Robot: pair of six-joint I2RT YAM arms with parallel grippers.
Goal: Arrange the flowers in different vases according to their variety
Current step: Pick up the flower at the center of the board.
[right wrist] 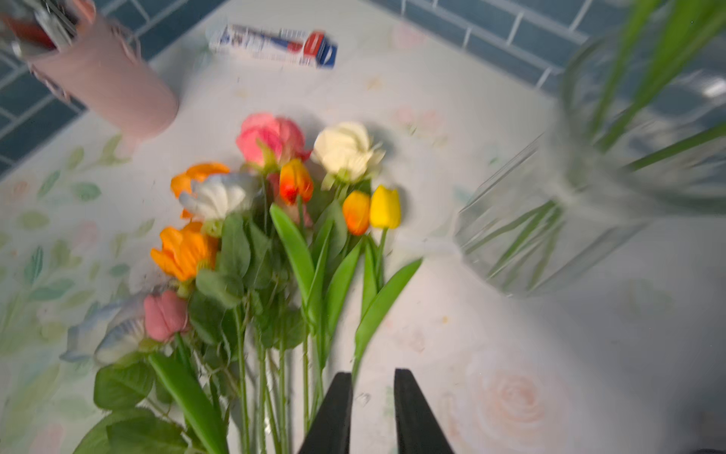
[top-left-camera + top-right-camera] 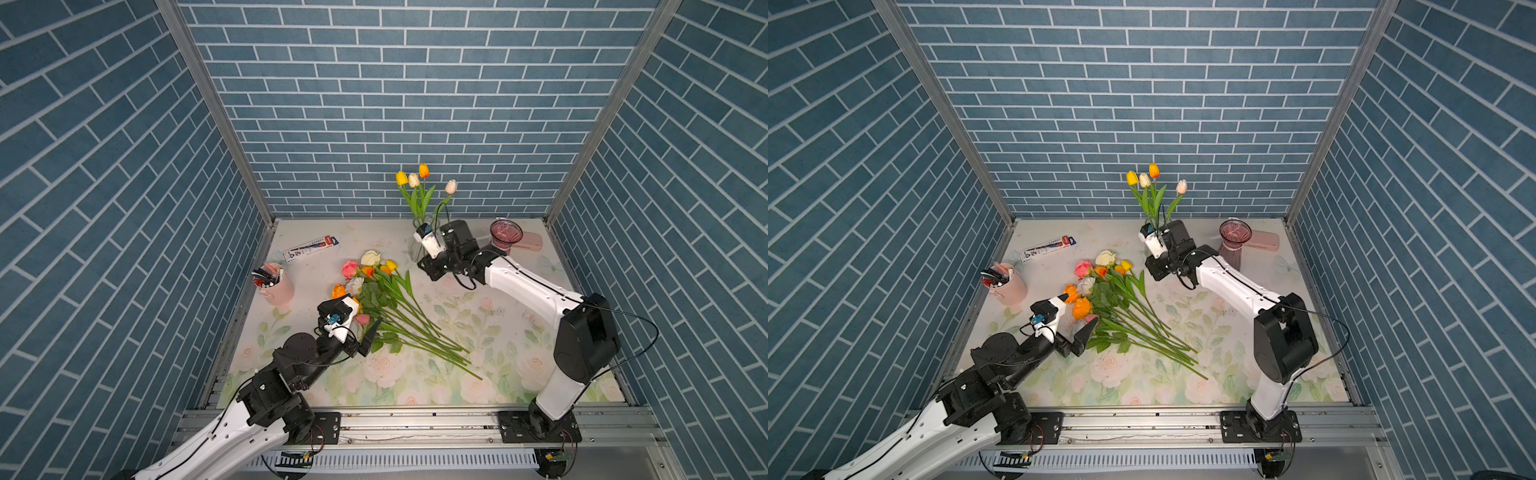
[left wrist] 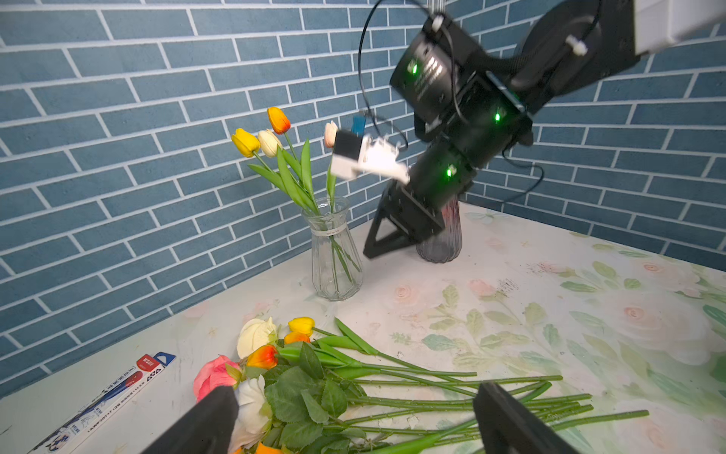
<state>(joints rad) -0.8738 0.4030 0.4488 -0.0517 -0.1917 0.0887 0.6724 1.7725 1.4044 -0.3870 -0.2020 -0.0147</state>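
Note:
A pile of loose flowers point(image 2: 374, 286) lies on the tablecloth, roses and tulips mixed, heads to the far left and stems towards the near right. My left gripper point(image 3: 353, 422) hangs open well above the table at the pile's near left side, with nothing between its fingers point(image 3: 208, 420). The clear vase point(image 2: 417, 249) at the back holds several tulips point(image 2: 413, 180). My right gripper point(image 1: 371, 377) hovers beside that vase, pointing down at the stems' edge, jaws slightly open with nothing between them. The purple vase point(image 2: 505, 237) stands empty at the back right, seen behind my right arm in the left wrist view.
A pink pen cup point(image 2: 274, 284) stands near the left wall. A pen box point(image 2: 311, 247) lies at the back left. A flat pink case point(image 2: 532, 241) lies behind the purple vase. Blue brick walls close in three sides.

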